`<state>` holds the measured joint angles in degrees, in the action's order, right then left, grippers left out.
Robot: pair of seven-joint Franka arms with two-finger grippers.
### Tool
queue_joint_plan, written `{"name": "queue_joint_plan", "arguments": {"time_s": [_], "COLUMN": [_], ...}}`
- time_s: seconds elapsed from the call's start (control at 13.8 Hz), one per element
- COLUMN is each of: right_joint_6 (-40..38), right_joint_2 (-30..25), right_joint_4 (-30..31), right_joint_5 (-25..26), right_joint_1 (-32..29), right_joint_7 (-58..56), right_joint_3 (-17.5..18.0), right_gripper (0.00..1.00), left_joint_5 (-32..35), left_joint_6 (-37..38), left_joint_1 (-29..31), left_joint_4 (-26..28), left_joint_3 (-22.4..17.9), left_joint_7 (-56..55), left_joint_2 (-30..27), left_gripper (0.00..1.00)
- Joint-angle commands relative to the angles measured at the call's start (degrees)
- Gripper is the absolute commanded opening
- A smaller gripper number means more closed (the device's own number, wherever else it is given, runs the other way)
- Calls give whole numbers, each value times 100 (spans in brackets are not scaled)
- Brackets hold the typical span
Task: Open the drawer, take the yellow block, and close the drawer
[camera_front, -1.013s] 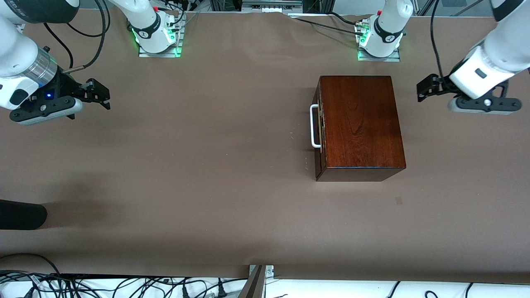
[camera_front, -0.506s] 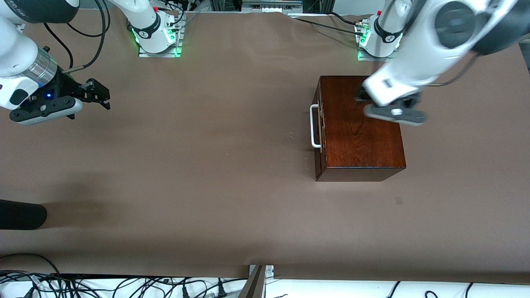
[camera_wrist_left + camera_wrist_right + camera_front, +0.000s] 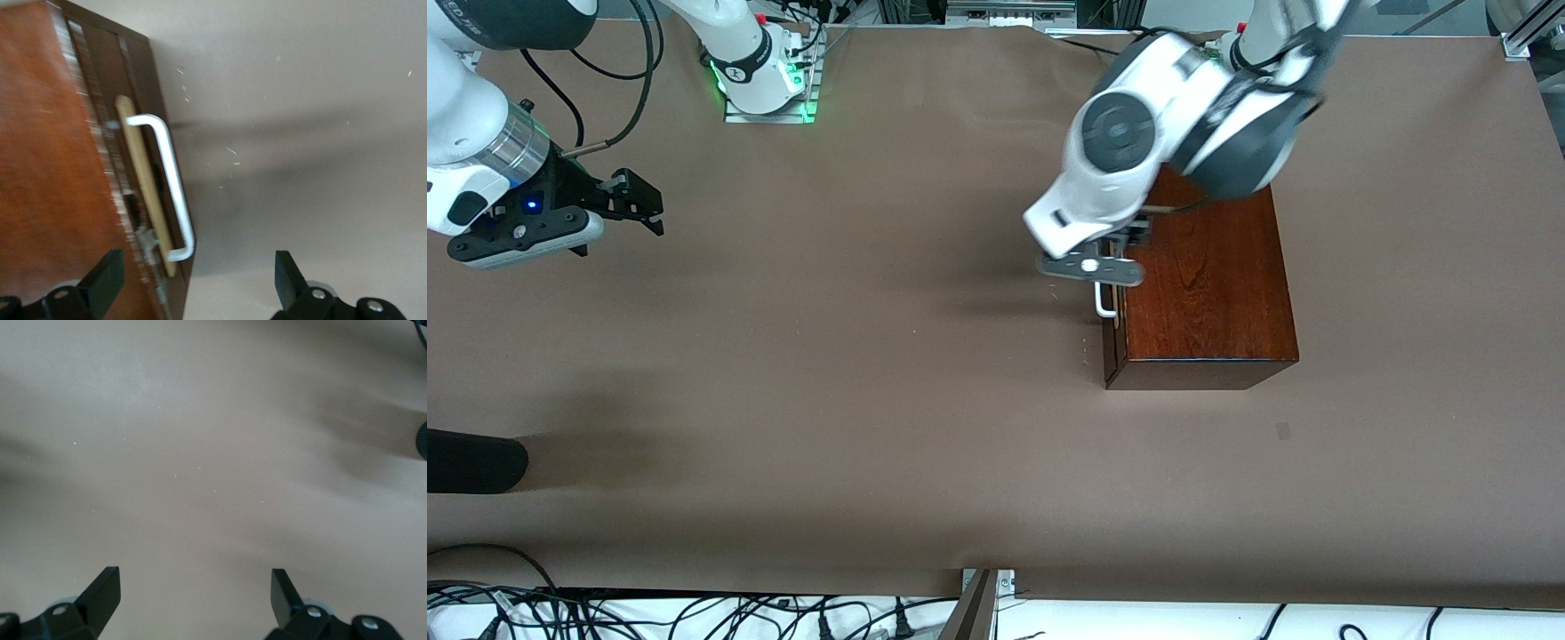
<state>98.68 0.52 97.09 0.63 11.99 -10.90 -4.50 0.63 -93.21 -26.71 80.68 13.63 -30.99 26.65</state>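
Note:
The mahogany-coloured box [image 3: 1209,293] stands on the brown table toward the left arm's end. The drawer is shut in it, and its white bar handle [image 3: 1105,307] faces the right arm's end. In the left wrist view the handle [image 3: 170,180] lies on the dark drawer front [image 3: 100,80]. My left gripper [image 3: 1129,238] hangs open over the drawer front and handle, and in its own view [image 3: 198,270] its jaws stand wide apart, touching nothing. My right gripper [image 3: 640,200] waits open and empty over bare table [image 3: 193,587]. The yellow block is hidden.
A dark rounded object [image 3: 471,460] pokes in over the table at the right arm's end, near the front camera. Cables [image 3: 694,613] lie along the table's near edge. The arm bases [image 3: 765,80] stand at the table's farthest edge.
My left arm has swung from past the box's end, across its top, to over the drawer handle. The right arm and the box have not moved.

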Motion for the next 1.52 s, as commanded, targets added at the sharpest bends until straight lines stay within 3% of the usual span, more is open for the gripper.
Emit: {"name": "queue_joint_plan", "arguments": {"time_s": [0.0, 0.22, 0.8, 1.09, 1.45], "right_joint_6": [-103, -112, -112, -112, -112], "right_joint_2": [27, 27, 27, 27, 27], "right_joint_4": [-103, -103, -103, -103, -103], "right_joint_5": [16, 16, 16, 16, 16], "right_joint_1": [-39, -39, -48, -48, -48], "right_joint_7": [80, 80, 80, 88, 80], "right_joint_3": [37, 37, 37, 29, 29], "right_gripper": [100, 100, 100, 100, 100], "left_joint_5": [435, 797, 815, 1411, 1483], "left_joint_6": [111, 111, -372, -434, -645], "left_joint_1": [-176, -317, -423, -598, -704], "left_joint_4": [-229, -9, 606, 747, 782], "left_joint_3": [-45, -44, -53, -44, -44], "left_joint_7": [-39, -48, -302, -609, -970], "left_joint_2": [252, 428, 508, 604, 859], "left_gripper": [100, 100, 100, 100, 100]}}
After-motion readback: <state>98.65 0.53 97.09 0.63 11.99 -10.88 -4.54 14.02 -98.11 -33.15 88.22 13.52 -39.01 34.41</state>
